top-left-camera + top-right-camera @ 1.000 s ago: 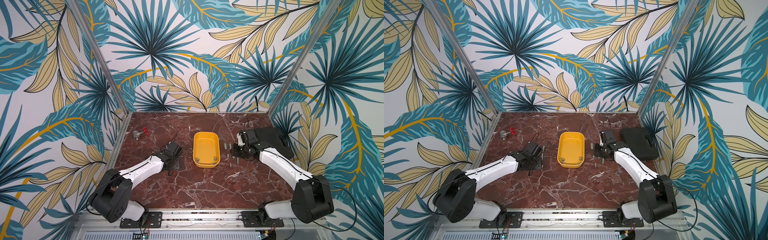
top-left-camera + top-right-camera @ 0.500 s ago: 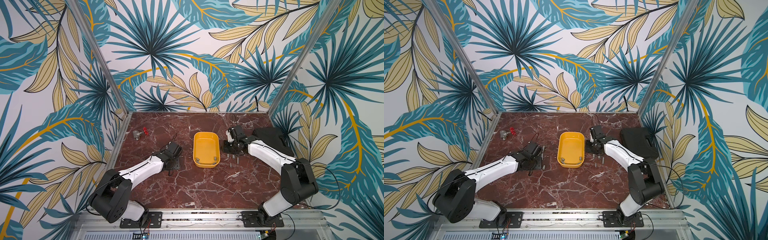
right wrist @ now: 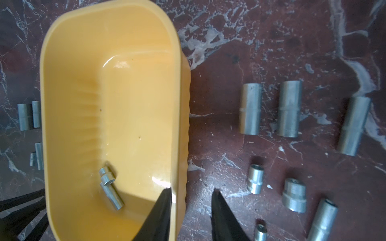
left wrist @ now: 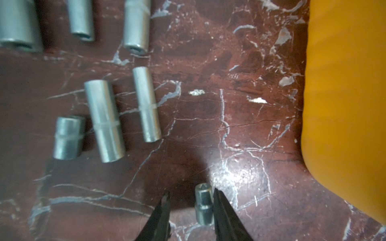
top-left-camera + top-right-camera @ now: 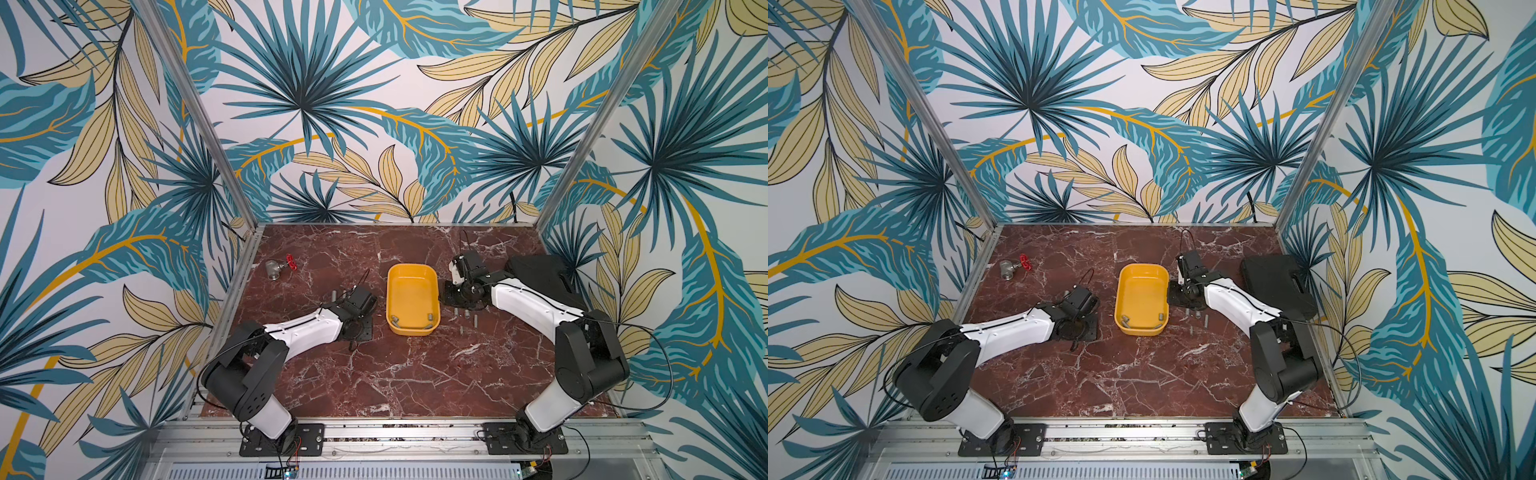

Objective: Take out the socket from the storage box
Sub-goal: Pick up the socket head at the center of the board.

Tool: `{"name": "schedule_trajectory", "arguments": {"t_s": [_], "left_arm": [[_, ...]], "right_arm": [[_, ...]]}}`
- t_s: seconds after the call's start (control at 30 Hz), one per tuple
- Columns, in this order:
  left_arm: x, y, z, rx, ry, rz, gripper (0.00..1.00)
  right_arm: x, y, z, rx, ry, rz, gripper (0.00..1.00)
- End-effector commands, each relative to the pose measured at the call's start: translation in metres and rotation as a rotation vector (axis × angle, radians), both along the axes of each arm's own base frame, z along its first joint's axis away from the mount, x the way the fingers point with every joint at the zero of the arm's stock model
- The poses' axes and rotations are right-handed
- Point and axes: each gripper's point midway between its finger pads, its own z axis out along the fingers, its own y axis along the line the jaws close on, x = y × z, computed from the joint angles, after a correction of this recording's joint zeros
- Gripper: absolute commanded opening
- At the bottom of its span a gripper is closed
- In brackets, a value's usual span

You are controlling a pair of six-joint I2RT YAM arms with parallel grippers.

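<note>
Here, the right gripper (image 3: pixel 191 189) straddles the storage box (image 3: pixel 69 104) wall, jaws slightly apart; the left gripper (image 4: pixel 191 191), equally parted, flanks a socket (image 4: pixel 203 205).

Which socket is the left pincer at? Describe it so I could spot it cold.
Start from the yellow storage box on the marble table; sockets lie beside it on the left arm's side. The target socket sits between the fingers of the open left pincer, close against one. Unlike the longer smooth sockets nearby, it is short with a knurled band.
</note>
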Motion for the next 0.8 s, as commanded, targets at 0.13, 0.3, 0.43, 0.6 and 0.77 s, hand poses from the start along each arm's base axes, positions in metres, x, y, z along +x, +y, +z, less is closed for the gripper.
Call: {"name": "schedule_trajectory", "arguments": {"t_s": [0.13, 0.3, 0.43, 0.6, 0.77], "left_arm": [[0.013, -0.010, 0.000, -0.003, -0.008, -0.002, 0.37], [0.005, 0.001, -0.005, 0.044, 0.014, 0.013, 0.29], [-0.002, 0.012, -0.004, 0.074, 0.012, 0.030, 0.24], [-0.007, 0.024, 0.004, 0.100, -0.003, 0.047, 0.19], [0.003, 0.043, 0.028, 0.091, -0.055, 0.085, 0.18]], "right_arm": [[0.002, 0.004, 0.001, 0.010, 0.003, 0.002, 0.34], [0.001, 0.004, 0.000, 0.008, 0.005, 0.002, 0.34], [0.001, 0.004, 0.000, 0.011, 0.005, 0.001, 0.34], [0.000, 0.005, 0.000, 0.015, 0.009, 0.003, 0.33], [-0.001, 0.004, 0.001, 0.014, 0.007, 0.005, 0.33]]}}
